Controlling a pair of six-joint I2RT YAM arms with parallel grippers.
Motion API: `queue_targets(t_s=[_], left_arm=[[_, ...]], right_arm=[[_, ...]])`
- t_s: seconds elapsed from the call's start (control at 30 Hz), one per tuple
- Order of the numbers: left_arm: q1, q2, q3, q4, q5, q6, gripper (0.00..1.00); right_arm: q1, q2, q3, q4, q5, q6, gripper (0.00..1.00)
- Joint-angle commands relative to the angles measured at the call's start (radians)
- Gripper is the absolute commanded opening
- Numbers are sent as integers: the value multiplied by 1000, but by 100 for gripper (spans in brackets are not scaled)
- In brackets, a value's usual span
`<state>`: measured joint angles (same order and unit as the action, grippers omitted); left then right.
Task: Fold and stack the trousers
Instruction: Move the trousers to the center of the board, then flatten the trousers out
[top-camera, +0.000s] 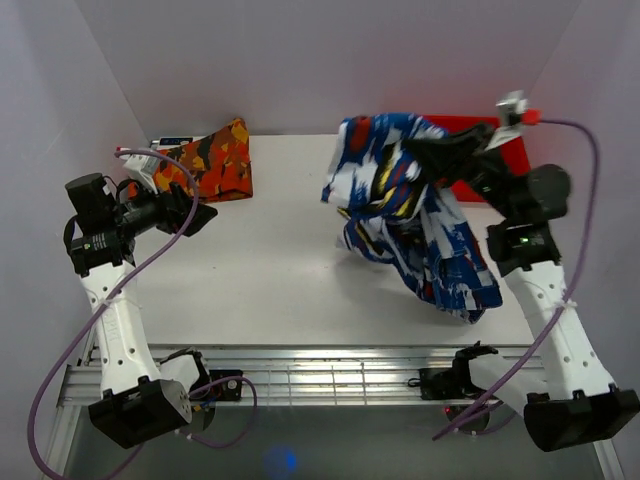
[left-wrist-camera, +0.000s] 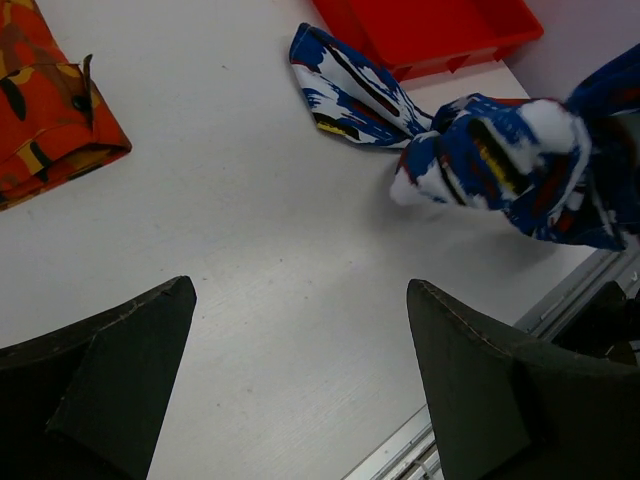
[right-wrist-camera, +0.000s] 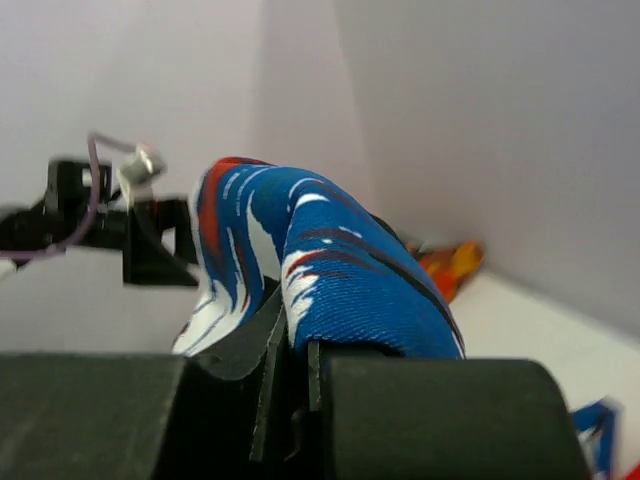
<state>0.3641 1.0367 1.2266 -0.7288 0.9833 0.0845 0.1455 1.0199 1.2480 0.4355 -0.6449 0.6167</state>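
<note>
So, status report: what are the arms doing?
Right gripper shut on the trousers, bunched, not yet folded. Left gripper open, empty. Red tray just behind; orange patterned cloth far left.

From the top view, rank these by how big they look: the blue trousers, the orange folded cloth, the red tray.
1. trousers: clearly the largest, though they are raised toward the camera.
2. orange folded cloth.
3. red tray: it is mostly hidden, with only strips showing, so its rank against the cloth is unsure.
</note>
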Motion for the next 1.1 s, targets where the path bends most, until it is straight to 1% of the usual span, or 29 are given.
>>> queue_targets(t_s=[0.0,0.03,0.1,0.13,0.17,0.23,0.27,0.3,0.33,0.37,0.4,0.43,0.47,0.5,0.57,0.6,0.63,0.67,0.73,0.77,0.8,0.83,0.87,0.9,0.93,0.97,1.0,1.03,1.07], left_arm=[[-1,14,43,-96,71,110,98],[-2,26,59,-124,55,118,98],[-2,49,68,-142,40,117,98],[-2,52,73,-142,25,98,98],[-1,54,79,-139,3,86,98],[-1,54,82,-117,-23,49,98],[1,52,79,-107,-40,9,98],[-1,52,77,-98,-47,-8,98],[-1,51,76,-84,-57,-23,98],[1,52,74,-84,-63,-34,98],[-1,54,74,-87,-57,-25,98],[-1,59,74,-110,-49,-6,98],[-1,68,73,-125,-43,39,98],[-1,75,64,-138,-35,61,98],[-1,94,50,-172,-34,95,98],[1,120,44,-200,-20,134,98],[-1,137,34,-221,-5,162,98],[-1,154,34,-250,14,196,98],[-8,200,39,-311,40,277,97],[-14,212,46,-336,48,308,97],[-25,223,56,-390,60,343,97],[-69,221,69,-417,80,424,97],[-105,211,67,-431,81,452,97],[-204,174,59,-419,65,471,97],[-261,152,47,-393,34,472,97],[-322,137,15,-356,-51,456,98],[-397,129,8,-304,-98,443,98],[-542,147,8,-293,-148,434,98],[-627,173,13,-287,-258,423,98]], right_arm=[[300,34,-210,-144,138,-192,8],[348,54,-231,-129,198,-222,8],[467,153,-248,-112,240,-235,8],[497,195,-237,-97,246,-236,8],[529,291,-219,-72,245,-236,8],[617,388,-112,-72,235,-250,10],[638,479,-58,-107,222,-273,17],[654,520,-1,-139,208,-276,30],[652,549,96,-167,170,-276,51],[651,574,134,-193,166,-322,60],[637,574,164,-289,160,-374,69],[626,571,229,-357,146,-437,83],[617,553,255,-426,148,-568,88],[596,537,272,-593,154,-636,91],[579,466,262,-729,218,-769,93],[568,432,237,-786,238,-892,93],[565,399,207,-893,267,-952,92],[565,325,123,-937,284,-1001,92],[565,249,24,-1033,297,-1101,92],[565,180,-25,-1046,306,-1107,92],[563,146,-123,-1052,323,-1104,92],[562,116,-165,-1055,359,-1097,91],[556,51,-201,-1052,378,-1098,92],[516,27,-252,-1051,387,-1103,92],[479,7,-265,-1049,377,-1118,93],[363,-13,-272,-1060,354,-1126,93],[292,-15,-275,-1073,328,-1143,93],[228,-12,-271,-1092,273,-1169,94],[166,8,-266,-1112,258,-1213,94]])
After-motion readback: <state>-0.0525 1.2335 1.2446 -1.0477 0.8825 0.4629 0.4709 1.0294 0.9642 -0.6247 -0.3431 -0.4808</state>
